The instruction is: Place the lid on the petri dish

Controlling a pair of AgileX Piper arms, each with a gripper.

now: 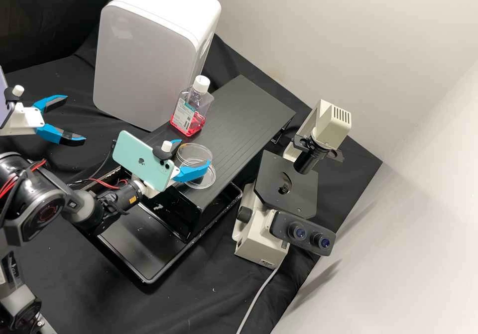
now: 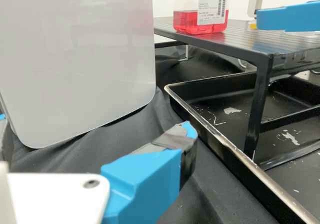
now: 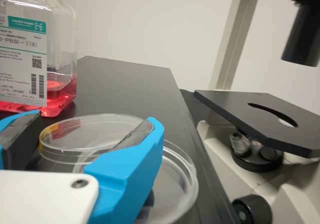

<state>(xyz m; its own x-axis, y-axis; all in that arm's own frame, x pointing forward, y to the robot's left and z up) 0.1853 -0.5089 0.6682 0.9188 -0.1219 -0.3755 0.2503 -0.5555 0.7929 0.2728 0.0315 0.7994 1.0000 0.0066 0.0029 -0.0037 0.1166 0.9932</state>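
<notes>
The clear petri dish lid point(image 1: 194, 154) point(image 3: 82, 134) hangs slightly tilted between the blue fingers of my right gripper point(image 1: 185, 157) point(image 3: 80, 144), which is shut on it. It hangs just above the near end of the black shelf point(image 1: 249, 115). The open dish base point(image 1: 208, 178) point(image 3: 182, 184) lies on the shelf under the lid and offset toward the microscope, so the lid overlaps it only partly. My left gripper point(image 1: 69, 118) point(image 2: 85, 134) stands open and holds nothing. It is far off at the left, in front of the white box.
A flask of red liquid point(image 1: 191, 107) point(image 3: 35, 58) stands on the shelf behind the dish. The shelf straddles a black tray point(image 1: 149, 254) point(image 2: 220, 134). A tall white box point(image 1: 154, 45) point(image 2: 75, 58) sits at the back left, a microscope point(image 1: 294, 189) point(image 3: 255, 119) to the right.
</notes>
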